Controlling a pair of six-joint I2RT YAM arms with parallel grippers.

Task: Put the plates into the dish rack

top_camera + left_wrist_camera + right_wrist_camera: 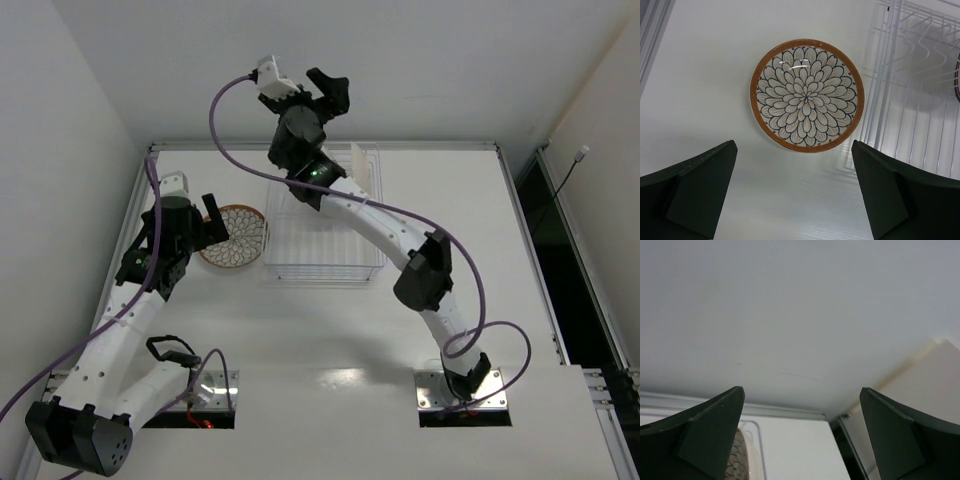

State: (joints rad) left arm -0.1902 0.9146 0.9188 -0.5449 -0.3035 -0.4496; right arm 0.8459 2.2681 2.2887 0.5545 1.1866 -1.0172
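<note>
The petal plate [807, 95] lies flat on the desk [700, 75], mid-frame in the left wrist view, just left of the dish rack [910, 100]. The left gripper [794, 147] hangs above it, jaws wide, likely to take its rim. The right gripper [801, 390], jaws wide and empty, sits raised, probably out of the way.

Flat petal plate [807, 95] beside wire rack [320, 262]

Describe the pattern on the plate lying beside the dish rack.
The plate has dark-outlined white petals and an orange-brown rim; clearest in the left wrist view.
</note>
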